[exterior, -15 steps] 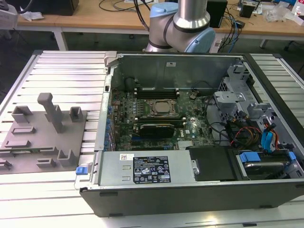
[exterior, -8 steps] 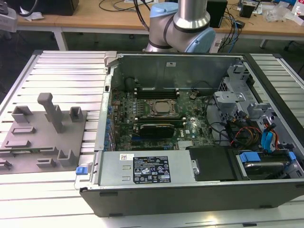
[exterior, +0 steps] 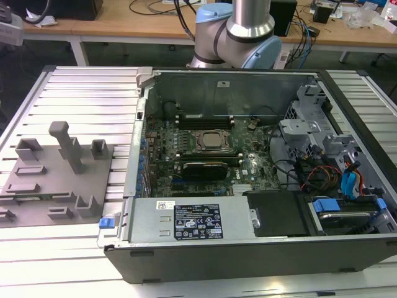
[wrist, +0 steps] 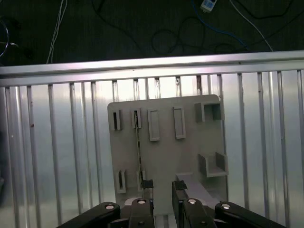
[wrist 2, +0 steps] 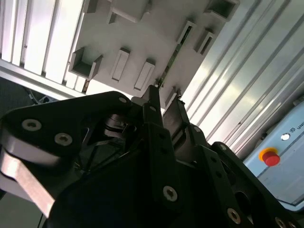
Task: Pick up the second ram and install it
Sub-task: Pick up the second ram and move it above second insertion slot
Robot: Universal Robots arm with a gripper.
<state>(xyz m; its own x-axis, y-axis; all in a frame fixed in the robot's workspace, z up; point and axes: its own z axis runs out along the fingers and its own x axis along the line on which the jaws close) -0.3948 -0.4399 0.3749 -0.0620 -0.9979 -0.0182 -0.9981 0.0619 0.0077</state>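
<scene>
Well, the pincer [wrist: 162, 186] hangs over the grey fixture plate [wrist: 190, 156] on the ribbed table [wrist: 57, 142], its fingers a little apart and gripping nothing. The second ram [wrist: 138, 147] stands on edge in the plate's slots, beneath the pincer. An open computer case [exterior: 248, 248] sits beside the plate.

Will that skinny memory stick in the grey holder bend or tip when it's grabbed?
The second ram is probably stiff: it looks like a straight, flat board. Standing on its thin edge in the grey fixture, it would likely tip once out of its slots. So thin, it's probably light.
</scene>
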